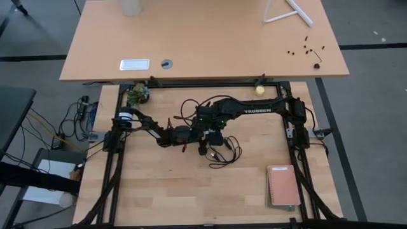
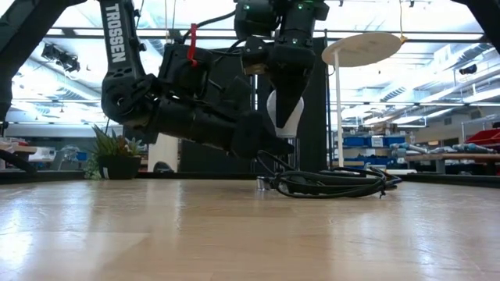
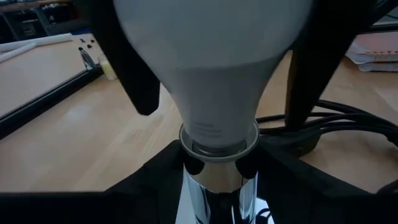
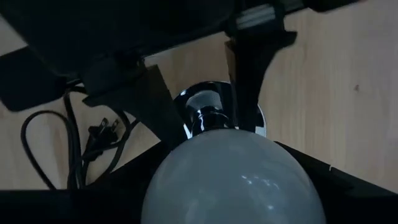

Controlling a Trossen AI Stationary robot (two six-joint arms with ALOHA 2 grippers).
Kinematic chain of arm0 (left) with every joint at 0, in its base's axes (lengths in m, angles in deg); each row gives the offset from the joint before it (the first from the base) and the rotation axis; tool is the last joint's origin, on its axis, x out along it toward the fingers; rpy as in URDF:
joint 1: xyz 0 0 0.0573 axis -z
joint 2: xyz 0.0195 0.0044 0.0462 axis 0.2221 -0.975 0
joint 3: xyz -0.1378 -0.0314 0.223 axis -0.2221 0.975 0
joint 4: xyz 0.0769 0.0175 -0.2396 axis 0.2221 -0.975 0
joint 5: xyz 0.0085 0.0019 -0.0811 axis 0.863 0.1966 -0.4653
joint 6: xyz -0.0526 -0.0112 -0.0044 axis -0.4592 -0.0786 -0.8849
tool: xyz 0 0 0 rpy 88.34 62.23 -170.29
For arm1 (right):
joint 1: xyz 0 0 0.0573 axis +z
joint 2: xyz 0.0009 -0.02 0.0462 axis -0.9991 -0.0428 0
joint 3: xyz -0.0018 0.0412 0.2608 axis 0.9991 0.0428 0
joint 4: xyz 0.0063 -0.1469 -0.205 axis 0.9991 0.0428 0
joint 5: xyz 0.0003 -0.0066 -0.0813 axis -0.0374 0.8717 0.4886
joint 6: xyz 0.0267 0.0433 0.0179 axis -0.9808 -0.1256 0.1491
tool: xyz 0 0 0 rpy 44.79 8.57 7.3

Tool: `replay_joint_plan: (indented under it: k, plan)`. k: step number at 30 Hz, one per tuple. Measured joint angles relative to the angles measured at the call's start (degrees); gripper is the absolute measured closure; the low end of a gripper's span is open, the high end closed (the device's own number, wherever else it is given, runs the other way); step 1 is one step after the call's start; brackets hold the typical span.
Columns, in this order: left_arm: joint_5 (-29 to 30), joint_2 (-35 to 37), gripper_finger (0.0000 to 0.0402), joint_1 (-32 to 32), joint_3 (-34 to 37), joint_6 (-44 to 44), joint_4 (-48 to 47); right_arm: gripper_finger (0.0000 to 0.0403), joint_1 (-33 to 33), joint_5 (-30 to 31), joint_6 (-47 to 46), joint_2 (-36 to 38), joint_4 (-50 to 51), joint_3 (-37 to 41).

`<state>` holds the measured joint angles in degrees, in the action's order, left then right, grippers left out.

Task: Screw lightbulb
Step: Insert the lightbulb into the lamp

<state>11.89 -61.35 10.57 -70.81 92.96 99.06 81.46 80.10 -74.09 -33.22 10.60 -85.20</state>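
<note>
lightbulb [image 3: 214, 74] – upright on chrome socket [image 3: 217, 193] (mid-table) | right gripper [image 4: 199, 93] – clasps lightbulb | left gripper [image 3: 217, 171] – clamps socket

My lightbulb [image 3: 214, 74] is white and pear-shaped, standing upright at the centre of the frame, its wide end up. Its narrow neck sits in a chrome collar just below it. In the low view the lightbulb [image 2: 286, 109] shows above the table, centre-right.
</note>
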Motion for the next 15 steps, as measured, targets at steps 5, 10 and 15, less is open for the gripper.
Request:
replay_joint_plan:
  k: [5,10,15]
  plan:
    - [0.8,0.0,0.0211,0.0,-0.1,-1.3,-0.6,0.0135,0.0,0.1,-3.0,0.0,0.8,0.0]
    - [0.8,0.1,0.0211,0.0,-0.1,-1.4,-0.5,0.0135,0.1,0.1,-5.1,0.0,0.8,0.0]
    - [1.4,0.1,0.0211,0.0,-0.1,-2.6,-0.4,0.0135,0.0,0.3,-12.6,0.0,-1.7,0.9]
